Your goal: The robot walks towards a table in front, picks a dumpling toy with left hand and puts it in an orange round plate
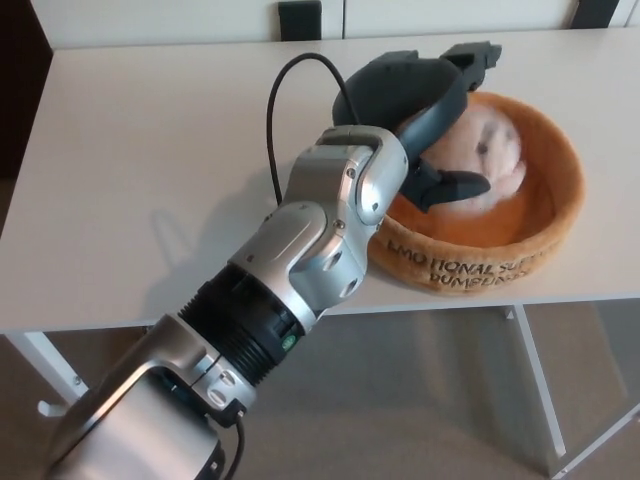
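The left hand (425, 110) is reaching over the far-left rim of the orange round plate (560, 215), its dark palm arching above the plush bowl. Its fingers (478, 55) are spreading apart: one is pointing up and away past the far rim, while the thumb (450, 185) is jutting out lower down, over the plate's inside. The dumpling toy (488, 160) is falling into the plate, pale and rounded, its face markings blurred. The hand is curving around the toy's left side, and the toy is looking as if it is falling toward the plate's floor rather than being pinched, though part of it is hiding behind the palm, so contact between the two is hard to judge.

Behind the hand, the silver wrist and forearm (320, 230) are slanting down toward the lower left of the view, passing into a black ribbed collar (240, 325) and a grey upper segment at the bottom edge. A black cable (275, 115) is looping up from the forearm and curving back toward the hand.

The plate is sitting close to the near edge of the white table (130, 150), on its right half, with dark lettering (465, 270) running along its front wall. A white table leg (535, 375) is angling down below the plate. A small black square (300, 20) is showing on the wall beyond the table's far edge.
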Controlling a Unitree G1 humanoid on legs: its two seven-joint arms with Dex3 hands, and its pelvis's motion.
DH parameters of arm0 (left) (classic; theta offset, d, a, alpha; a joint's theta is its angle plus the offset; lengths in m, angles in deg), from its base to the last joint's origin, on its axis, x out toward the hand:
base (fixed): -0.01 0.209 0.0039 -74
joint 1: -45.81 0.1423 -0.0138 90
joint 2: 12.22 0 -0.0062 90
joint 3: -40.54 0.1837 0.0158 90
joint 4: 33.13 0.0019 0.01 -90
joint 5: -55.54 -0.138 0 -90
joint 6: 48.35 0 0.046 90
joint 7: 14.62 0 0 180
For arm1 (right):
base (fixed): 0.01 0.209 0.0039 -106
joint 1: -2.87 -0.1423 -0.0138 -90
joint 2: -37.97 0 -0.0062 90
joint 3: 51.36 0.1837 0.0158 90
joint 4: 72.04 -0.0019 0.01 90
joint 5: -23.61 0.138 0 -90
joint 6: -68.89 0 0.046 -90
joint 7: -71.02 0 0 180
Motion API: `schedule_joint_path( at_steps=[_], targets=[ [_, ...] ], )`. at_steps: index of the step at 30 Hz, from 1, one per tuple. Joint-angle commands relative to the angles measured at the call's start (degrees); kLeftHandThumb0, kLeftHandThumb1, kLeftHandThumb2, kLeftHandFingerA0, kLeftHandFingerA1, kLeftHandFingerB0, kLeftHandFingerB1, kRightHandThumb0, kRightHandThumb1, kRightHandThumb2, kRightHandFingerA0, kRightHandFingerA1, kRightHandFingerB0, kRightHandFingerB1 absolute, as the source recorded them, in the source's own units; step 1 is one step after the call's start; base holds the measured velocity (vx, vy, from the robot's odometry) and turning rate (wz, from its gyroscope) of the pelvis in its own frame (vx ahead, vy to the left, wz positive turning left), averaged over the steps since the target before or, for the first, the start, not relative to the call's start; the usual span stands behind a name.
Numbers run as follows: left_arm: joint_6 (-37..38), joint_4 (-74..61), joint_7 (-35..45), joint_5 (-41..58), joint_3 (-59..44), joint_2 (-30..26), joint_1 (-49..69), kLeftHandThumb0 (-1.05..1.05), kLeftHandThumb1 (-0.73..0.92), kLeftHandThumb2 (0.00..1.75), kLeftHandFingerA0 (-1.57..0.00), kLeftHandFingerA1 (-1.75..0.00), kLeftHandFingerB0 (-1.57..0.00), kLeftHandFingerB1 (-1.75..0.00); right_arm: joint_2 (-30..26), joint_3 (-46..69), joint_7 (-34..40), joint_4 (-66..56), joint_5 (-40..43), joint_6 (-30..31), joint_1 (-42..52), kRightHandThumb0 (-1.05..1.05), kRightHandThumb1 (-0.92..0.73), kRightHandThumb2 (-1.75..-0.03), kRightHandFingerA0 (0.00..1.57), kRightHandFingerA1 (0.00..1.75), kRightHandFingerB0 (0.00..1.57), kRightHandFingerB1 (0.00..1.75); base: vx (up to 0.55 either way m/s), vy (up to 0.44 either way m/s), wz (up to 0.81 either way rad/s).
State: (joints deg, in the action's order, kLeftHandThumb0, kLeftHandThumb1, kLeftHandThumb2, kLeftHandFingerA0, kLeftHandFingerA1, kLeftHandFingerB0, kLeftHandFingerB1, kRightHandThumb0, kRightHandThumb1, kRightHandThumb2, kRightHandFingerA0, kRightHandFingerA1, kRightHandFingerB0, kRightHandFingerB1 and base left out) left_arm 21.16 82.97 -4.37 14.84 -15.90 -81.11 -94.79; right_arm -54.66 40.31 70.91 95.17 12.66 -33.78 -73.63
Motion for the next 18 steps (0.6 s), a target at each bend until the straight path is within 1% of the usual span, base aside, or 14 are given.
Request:
schedule_joint_path(
  at_steps=[1,2,11,16,17,18],
  targets=[
    [-8.1,-1.8,10.6,-2.1,2.2,-2.1,-1.9,-1.02,0.65,1.13,-0.01,-0.17,0.00,-0.03,-1.2,-0.5,-0.1,-0.3,-0.6,0.3,-0.1,-0.52,-0.58,-0.85,0.66,0.58,0.39,0.48,0.00,0.000,0.00],
    [-8.4,-2.3,11.5,-2.0,2.5,-2.4,-1.9,-1.04,0.70,1.16,0.00,-0.15,0.00,-0.01,-1.2,-0.6,-0.1,-0.3,-0.5,0.3,-0.2,-0.44,-0.70,-0.61,0.70,0.44,0.46,0.35,0.00,0.000,0.00],
    [-10.0,-4.4,14.1,-1.2,2.5,-2.8,-1.8,-1.05,0.72,1.19,0.00,-0.15,0.00,0.00,-1.0,0.6,-1.2,-0.5,0.9,-0.1,-0.3,-0.45,-0.69,-0.61,0.69,0.43,0.45,0.35,0.00,0.000,0.00],
    [-9.1,-6.0,14.2,-1.6,2.8,-4.2,-0.9,-1.05,0.73,1.19,0.00,-0.15,0.00,0.00,-0.6,0.4,-0.7,-0.3,0.4,-0.1,-0.2,-0.43,-0.70,-0.62,0.70,0.44,0.44,0.35,0.00,0.000,0.00],
    [-9.7,-8.8,14.4,-1.7,2.3,-4.8,0.0,-0.99,0.69,1.17,0.00,-0.17,0.00,-0.06,-0.6,0.4,-0.5,-0.4,0.4,0.0,-0.2,-0.44,-0.69,-0.61,0.72,0.45,0.45,0.35,0.00,0.000,0.00],
    [-10.1,-12.4,14.2,-1.5,1.3,-5.1,1.5,-0.97,0.68,1.14,0.00,-0.17,0.00,-0.07,-0.6,0.4,-0.4,-0.3,0.4,0.2,-0.2,-0.51,-0.57,-0.83,0.66,0.58,0.39,0.47,0.00,0.000,0.00]
  ],
)
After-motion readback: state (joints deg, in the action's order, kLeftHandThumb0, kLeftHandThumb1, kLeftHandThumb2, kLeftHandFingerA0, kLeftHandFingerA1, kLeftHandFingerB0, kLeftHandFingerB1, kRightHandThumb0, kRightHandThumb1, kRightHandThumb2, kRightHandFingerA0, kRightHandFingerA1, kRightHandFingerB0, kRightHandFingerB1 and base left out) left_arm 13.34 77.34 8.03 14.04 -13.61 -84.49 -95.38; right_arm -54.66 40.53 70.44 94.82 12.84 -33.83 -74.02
